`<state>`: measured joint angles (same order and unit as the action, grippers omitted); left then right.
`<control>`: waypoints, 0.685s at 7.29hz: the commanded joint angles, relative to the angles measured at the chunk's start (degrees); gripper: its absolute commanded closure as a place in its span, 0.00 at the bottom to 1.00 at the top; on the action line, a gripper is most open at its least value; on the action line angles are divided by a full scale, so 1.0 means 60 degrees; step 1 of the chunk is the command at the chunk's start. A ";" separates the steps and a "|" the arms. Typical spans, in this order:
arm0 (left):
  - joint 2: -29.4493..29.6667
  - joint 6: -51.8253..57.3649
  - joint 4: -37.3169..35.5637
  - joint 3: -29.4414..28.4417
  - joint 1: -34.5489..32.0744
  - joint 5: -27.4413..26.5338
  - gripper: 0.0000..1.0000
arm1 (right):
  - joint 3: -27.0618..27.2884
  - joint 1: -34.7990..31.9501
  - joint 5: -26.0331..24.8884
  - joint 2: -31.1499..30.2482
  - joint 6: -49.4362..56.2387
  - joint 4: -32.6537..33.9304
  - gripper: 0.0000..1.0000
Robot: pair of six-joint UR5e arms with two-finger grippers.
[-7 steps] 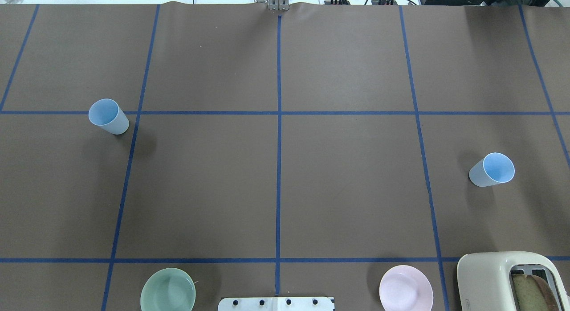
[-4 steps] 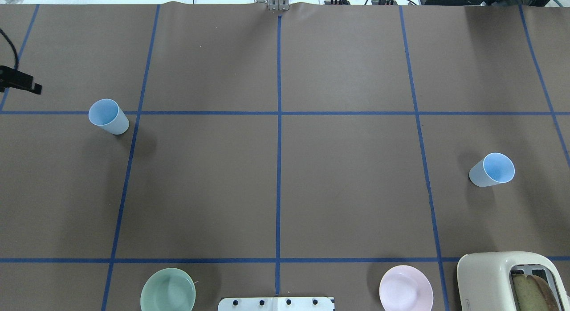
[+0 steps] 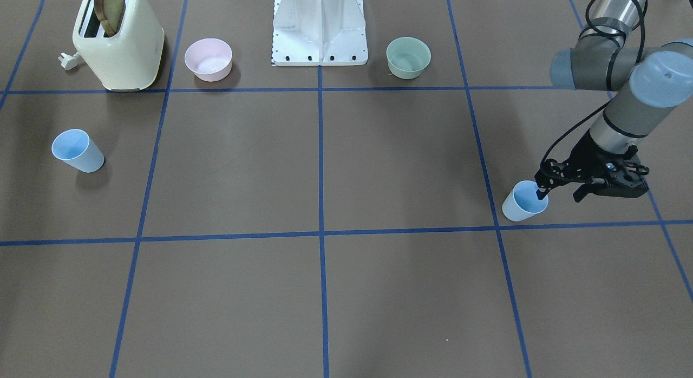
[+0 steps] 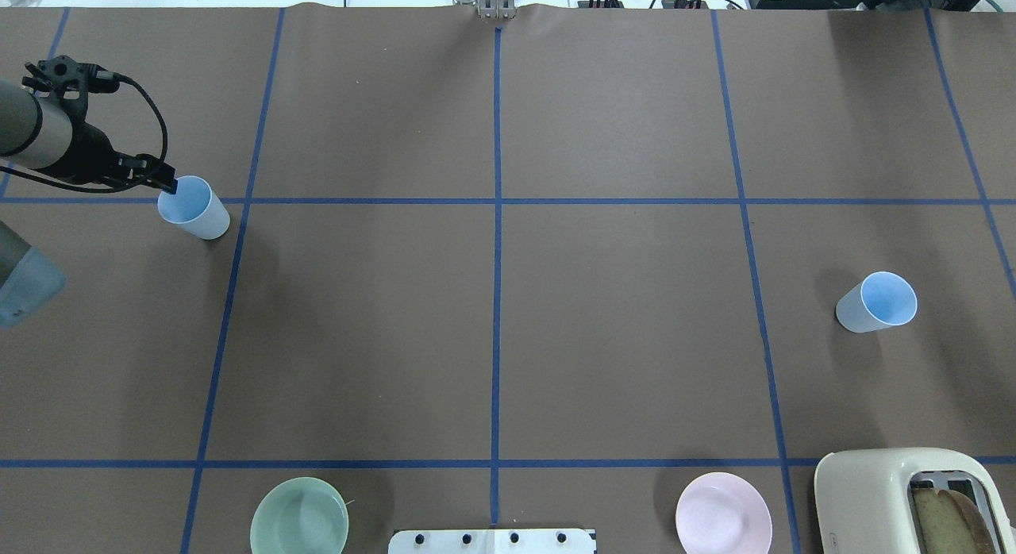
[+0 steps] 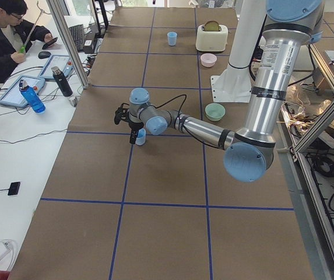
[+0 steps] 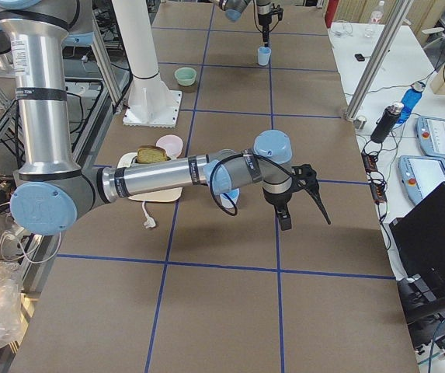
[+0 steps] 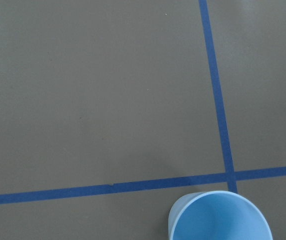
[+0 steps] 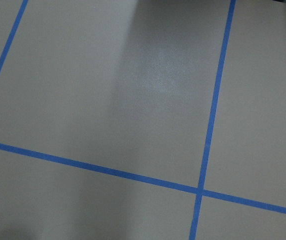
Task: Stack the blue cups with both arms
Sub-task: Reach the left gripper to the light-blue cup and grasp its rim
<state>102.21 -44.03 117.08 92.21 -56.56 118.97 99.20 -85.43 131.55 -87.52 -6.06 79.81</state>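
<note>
Two light-blue cups stand upright on the brown table. The left cup [image 4: 193,209] also shows in the front view [image 3: 524,201] and at the bottom of the left wrist view [image 7: 220,217]. My left gripper [image 3: 560,194] is open at that cup's rim, with one finger [image 3: 541,193] over the cup's mouth and the other outside it; it also shows in the overhead view [image 4: 155,181]. The right cup [image 4: 877,302] stands alone. My right gripper [image 6: 305,221] shows only in the right side view, beyond that cup. I cannot tell if it is open or shut.
A green bowl [image 4: 299,516], a pink bowl [image 4: 723,513] and a cream toaster [image 4: 905,498] holding bread stand along the robot's edge, beside the white pedestal [image 3: 319,26]. Blue tape lines grid the table. An operator [image 5: 3,35] sits at a side desk.
My left arm has come in from the left edge and brought its gripper to the left cup's rim. Neither cup has moved.
</note>
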 commanded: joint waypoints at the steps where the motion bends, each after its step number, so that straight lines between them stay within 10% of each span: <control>1: 0.0074 0.0014 0.0027 -0.0133 0.0459 -0.0447 0.69 | -0.0011 0.0001 -0.0070 -0.0002 0.0000 0.0000 0.00; 3: 0.0060 0.0014 0.0027 -0.0032 0.0462 -0.0449 1.00 | -0.0011 0.0015 -0.0070 -0.0002 0.0000 0.0000 0.00; 5: 0.0045 -0.0116 -0.0234 0.0988 0.0447 0.0060 1.00 | -0.0025 0.0001 -0.0070 0.0027 0.0000 0.0000 0.00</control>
<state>102.53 -44.15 116.97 94.30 -53.85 117.34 99.08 -85.36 131.14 -87.46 -6.06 79.80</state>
